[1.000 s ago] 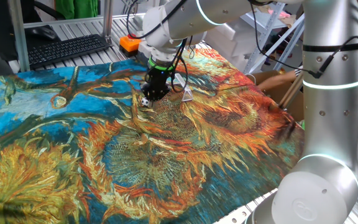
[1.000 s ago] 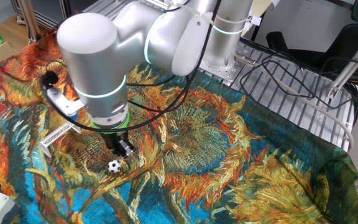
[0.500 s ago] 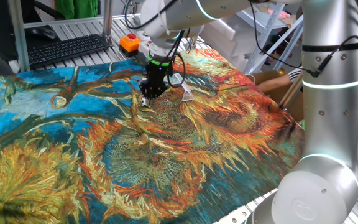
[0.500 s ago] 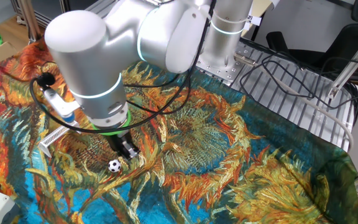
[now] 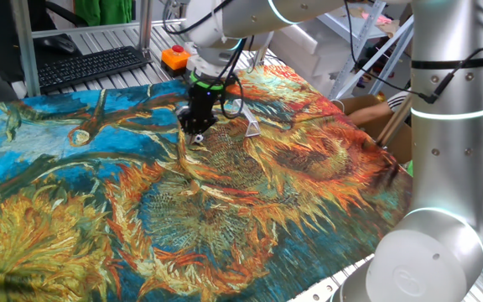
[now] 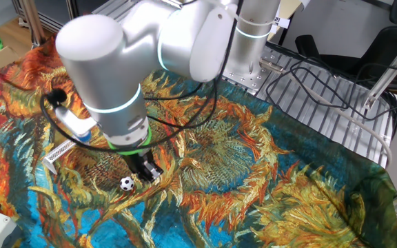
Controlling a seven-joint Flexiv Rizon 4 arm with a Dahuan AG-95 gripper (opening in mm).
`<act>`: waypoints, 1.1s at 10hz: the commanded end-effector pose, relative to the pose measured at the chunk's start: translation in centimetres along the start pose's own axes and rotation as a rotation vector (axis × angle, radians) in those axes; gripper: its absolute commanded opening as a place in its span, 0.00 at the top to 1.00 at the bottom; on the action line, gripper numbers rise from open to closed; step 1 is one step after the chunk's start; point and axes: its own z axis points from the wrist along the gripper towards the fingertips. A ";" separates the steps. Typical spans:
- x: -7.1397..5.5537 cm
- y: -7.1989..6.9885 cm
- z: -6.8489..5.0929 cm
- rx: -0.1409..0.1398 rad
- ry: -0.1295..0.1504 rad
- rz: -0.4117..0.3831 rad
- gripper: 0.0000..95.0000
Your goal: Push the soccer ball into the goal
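Trouble here would most likely come from a glancing contact: the soccer ball (image 6: 127, 183) sits on the sunflower-printed cloth (image 6: 253, 172) just beside the gripper (image 6: 148, 171), on the side toward the near edge of the table in the other fixed view, while the goal (image 6: 60, 151) lies further off toward the left of that view, partly hidden behind the arm's wrist. The ball is about as big as the fingertips, so a push that meets it off-centre would probably send it rolling sideways past the wedge-shaped frame rather than into its mouth. In one fixed view the ball (image 5: 195, 137) shows only as a small white speck at the gripper (image 5: 194, 127) tip, and the goal (image 5: 251, 128) stands apart to the right of it, so the line from ball to goal looks short but needs a clean heading. The cloth is creased and uneven, which could deflect a slow roll or stall it in a fold; a fast shove might instead bounce the ball off the light frame or knock the frame itself out of place. The fingers appear close together, but whether they are fully closed I cannot tell from either view. Dragging the tip too low could also snag and bunch the fabric, shifting both ball and goal.
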 end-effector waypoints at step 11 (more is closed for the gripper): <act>-2.9 -0.4 1.2 0.115 -0.023 -0.217 1.00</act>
